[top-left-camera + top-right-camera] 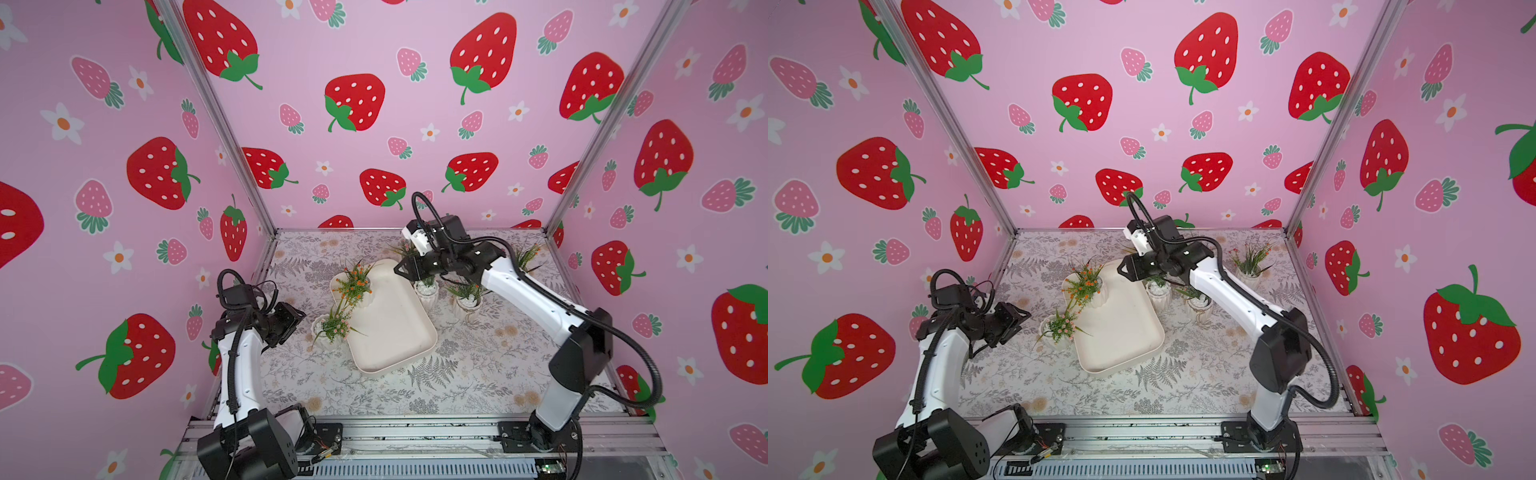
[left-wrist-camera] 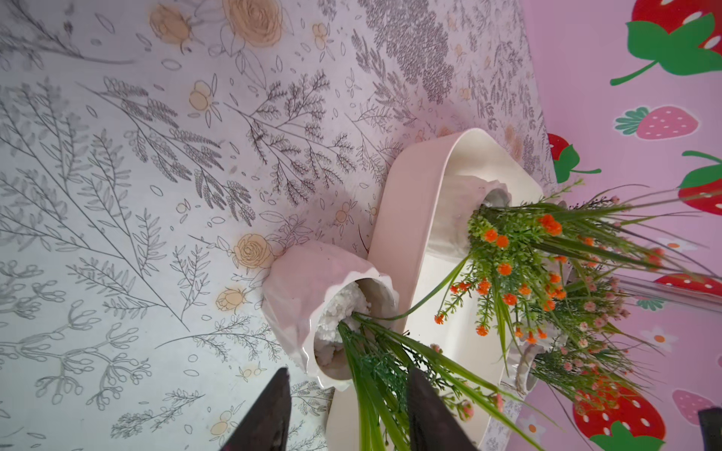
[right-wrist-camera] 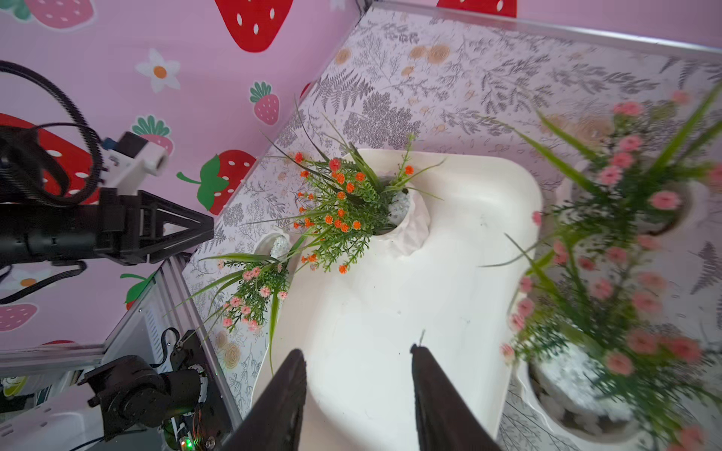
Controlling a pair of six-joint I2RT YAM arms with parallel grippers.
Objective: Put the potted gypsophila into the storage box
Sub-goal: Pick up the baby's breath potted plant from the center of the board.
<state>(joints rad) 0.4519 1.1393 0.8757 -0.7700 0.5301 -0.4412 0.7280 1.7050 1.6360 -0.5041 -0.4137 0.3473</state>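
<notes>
My left gripper point(image 2: 348, 375) is released. Its two dark fingers point(image 2: 273, 406) stand apart, with only a few green blades of a plant crossing the gap and nothing clamped. Just ahead of those fingertips the pink-flowered pot point(image 2: 297, 289) stands upright on the table point(image 2: 117, 195), white pebbles showing in its mouth. It sits outside the storage box point(image 2: 406, 211), just beside the long rim, and I cannot tell whether pot and rim touch. Beyond that rim, farther ahead of my left gripper, the orange-flowered pot point(image 2: 457, 218) stands inside the box at a corner. My right gripper point(image 3: 357, 351) is released too, its fingers point(image 3: 281, 402) spread and empty, hanging over the bare floor of the box at the opposite side. Close beside it, outside the box, two more pots point(image 3: 578, 386) with pink blossoms stand on the table, blurred in the right wrist view. Ahead of my right fingertips, across the box floor, is the orange-flowered pot, its stems leaning out over the rim. Past it, outside the box, is the pink-flowered pot, and beyond that my left gripper, pointing back toward the box. In both top views the box point(image 1: 390, 332) lies aslant between my two grippers, with one pot in it.
</notes>
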